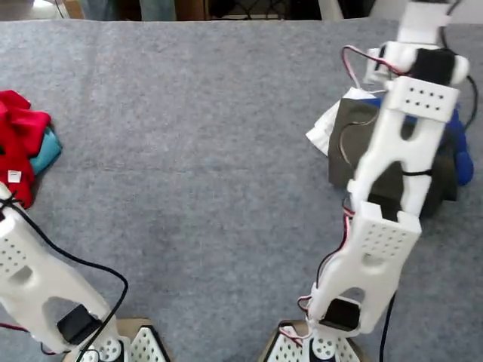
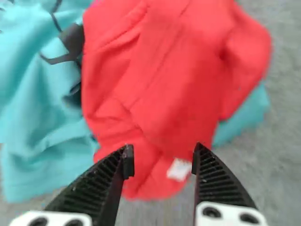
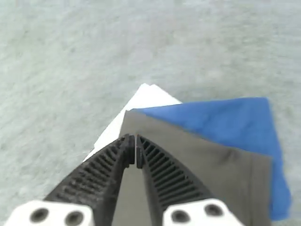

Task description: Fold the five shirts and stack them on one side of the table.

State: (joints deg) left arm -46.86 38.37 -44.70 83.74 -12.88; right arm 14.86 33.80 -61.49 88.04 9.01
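A crumpled red shirt (image 1: pixel 19 128) lies on a teal shirt (image 1: pixel 47 151) at the table's left edge. In the left wrist view my left gripper (image 2: pixel 163 157) hangs open just above the red shirt (image 2: pixel 164 70), close to its white tag, with the teal shirt (image 2: pixel 33 94) spread underneath. At the right, a folded dark grey shirt (image 1: pixel 351 151) tops a stack over a blue shirt (image 1: pixel 459 151) and a white shirt (image 1: pixel 328 128). My right gripper (image 3: pixel 132 143) is shut, its tips over a corner of the grey shirt (image 3: pixel 211 169), with the blue shirt (image 3: pixel 221 117) and white shirt (image 3: pixel 146 99) peeking out.
The grey felt table top (image 1: pixel 204 151) stretches wide between the two piles. The right arm (image 1: pixel 385 226) covers much of the folded stack from above. Black cables trail by the left arm (image 1: pixel 30 271) near the front edge.
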